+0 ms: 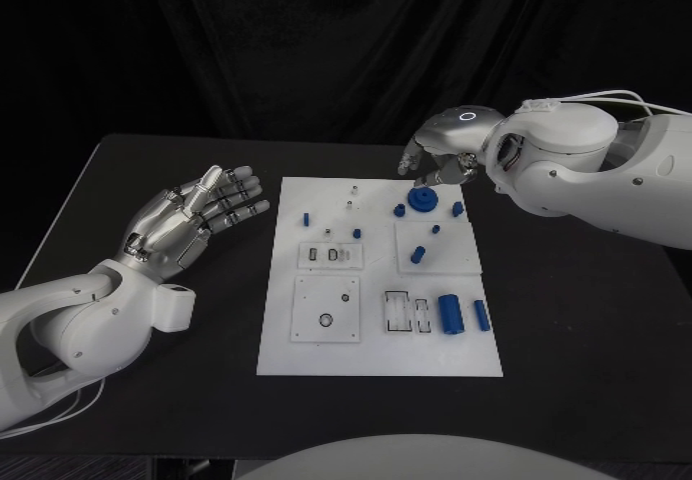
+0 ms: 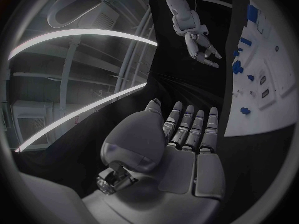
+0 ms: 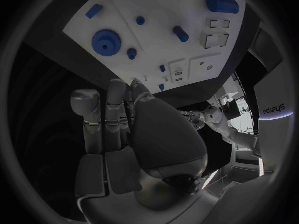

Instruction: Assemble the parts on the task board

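The white task board [image 1: 378, 345] lies in the middle of the black table. Blue parts sit on it: a gear [image 1: 421, 201] near the far edge, several small pegs such as one [image 1: 418, 254] right of centre, and two cylinders [image 1: 450, 313] at the near right. My right hand [image 1: 437, 160] hovers just beyond the board's far edge, close to the gear, fingers apart and holding nothing. The right wrist view shows the gear [image 3: 106, 41] ahead of that hand [image 3: 124, 134]. My left hand [image 1: 195, 215] is left of the board, palm sideways, fingers spread and empty.
The board carries recessed slots and small white inserts [image 1: 330, 256] in its centre and near half. Bare black table [image 1: 577, 300] surrounds the board on all sides. In the left wrist view the board [image 2: 268, 99] lies beyond my left hand [image 2: 181, 144].
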You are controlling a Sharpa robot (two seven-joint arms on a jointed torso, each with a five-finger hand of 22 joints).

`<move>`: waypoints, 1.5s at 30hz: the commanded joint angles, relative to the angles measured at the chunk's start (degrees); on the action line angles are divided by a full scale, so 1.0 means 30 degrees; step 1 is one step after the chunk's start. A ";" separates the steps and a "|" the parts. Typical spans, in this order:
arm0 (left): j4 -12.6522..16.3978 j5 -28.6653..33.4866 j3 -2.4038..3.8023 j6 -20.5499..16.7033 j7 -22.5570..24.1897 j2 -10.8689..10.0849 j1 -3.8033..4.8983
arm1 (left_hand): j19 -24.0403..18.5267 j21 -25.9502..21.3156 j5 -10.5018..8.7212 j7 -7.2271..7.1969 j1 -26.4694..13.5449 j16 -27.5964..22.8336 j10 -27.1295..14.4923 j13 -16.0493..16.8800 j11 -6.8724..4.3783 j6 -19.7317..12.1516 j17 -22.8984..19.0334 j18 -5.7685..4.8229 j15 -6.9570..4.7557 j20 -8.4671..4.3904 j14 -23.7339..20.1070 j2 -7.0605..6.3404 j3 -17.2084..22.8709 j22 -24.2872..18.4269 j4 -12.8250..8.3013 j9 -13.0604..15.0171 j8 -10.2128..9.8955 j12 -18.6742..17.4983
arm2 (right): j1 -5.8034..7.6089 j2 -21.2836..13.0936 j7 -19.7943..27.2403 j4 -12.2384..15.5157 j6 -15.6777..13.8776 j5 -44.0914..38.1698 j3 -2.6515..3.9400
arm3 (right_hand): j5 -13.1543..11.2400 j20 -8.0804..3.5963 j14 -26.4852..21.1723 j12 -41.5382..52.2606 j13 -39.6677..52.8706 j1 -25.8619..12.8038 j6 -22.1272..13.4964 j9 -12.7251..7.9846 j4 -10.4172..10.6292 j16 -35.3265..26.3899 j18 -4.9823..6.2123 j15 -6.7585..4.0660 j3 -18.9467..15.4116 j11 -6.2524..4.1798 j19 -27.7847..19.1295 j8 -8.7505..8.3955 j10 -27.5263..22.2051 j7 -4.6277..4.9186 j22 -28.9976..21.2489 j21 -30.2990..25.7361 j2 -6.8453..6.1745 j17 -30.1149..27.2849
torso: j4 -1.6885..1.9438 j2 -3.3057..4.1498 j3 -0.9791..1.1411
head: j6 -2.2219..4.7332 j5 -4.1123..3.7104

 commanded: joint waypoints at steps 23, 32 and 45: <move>0.0170 0.0347 0.0022 0.0659 0.2418 0.0059 0.0050 | -0.0122 -0.0003 0.1284 -0.0047 0.0587 0.0046 -0.0098 0.0023 0.0089 -0.0001 -0.0012 -0.0359 0.0048 0.0064 -0.0152 0.0119 0.0746 -0.0077 -0.0283 0.0035 0.0037 0.0127 | -0.0940 -0.0559 -0.0476 -0.0408 -0.0985 -0.1271 0.0004 | 0.0163 0.0172 -0.0272 -0.1441 0.0055 -0.0447 -0.0617 -0.0001 -0.0471 -0.0156 -0.0210 0.0189 0.0689 0.0274 -0.0660 -0.0932 -0.0202 -0.0162 0.0424 0.0228 -0.0117 -0.0220 | -0.0072 0.1113 -0.0006 | 0.1049 -0.0176; -0.0065 0.0347 0.0015 0.0863 0.2366 0.0297 0.0045 | -0.0135 -0.0013 0.1568 -0.0055 0.0644 0.0055 -0.0081 0.0027 0.0116 0.0031 -0.0011 -0.0385 0.0071 0.0063 -0.0154 0.0113 0.0933 -0.0092 -0.0309 0.0037 0.0040 0.0138 | -0.1101 -0.0738 -0.0438 -0.0481 -0.1586 -0.1270 0.0004 | 0.0221 0.0324 -0.0953 -0.2468 0.0120 -0.0833 -0.1102 -0.0084 -0.0774 -0.1012 -0.0007 0.0319 0.1116 0.0372 -0.1437 -0.1261 -0.0694 -0.0365 -0.0295 -0.0524 -0.0022 -0.1209 | 0.0056 0.1015 -0.0001 | 0.0978 -0.0147; -0.0252 0.0347 -0.0005 0.0966 0.2219 0.0387 0.0041 | -0.0149 -0.0027 0.1939 -0.0028 0.0790 0.0051 -0.0050 0.0032 0.0175 0.0091 -0.0013 -0.0410 0.0083 0.0056 -0.0178 0.0104 0.1261 -0.0117 -0.0444 0.0039 0.0043 0.0153 | -0.1221 -0.0689 -0.0083 -0.0491 -0.2132 -0.1268 0.0002 | -0.0015 0.0261 -0.0632 -0.2350 0.0382 -0.1307 -0.1066 -0.0079 -0.0698 -0.0517 -0.0126 0.0228 0.1233 0.0223 -0.1091 -0.1139 0.0169 -0.0152 0.0553 -0.0032 0.0070 -0.0632 | 0.0057 0.1045 -0.0017 | 0.1223 -0.0336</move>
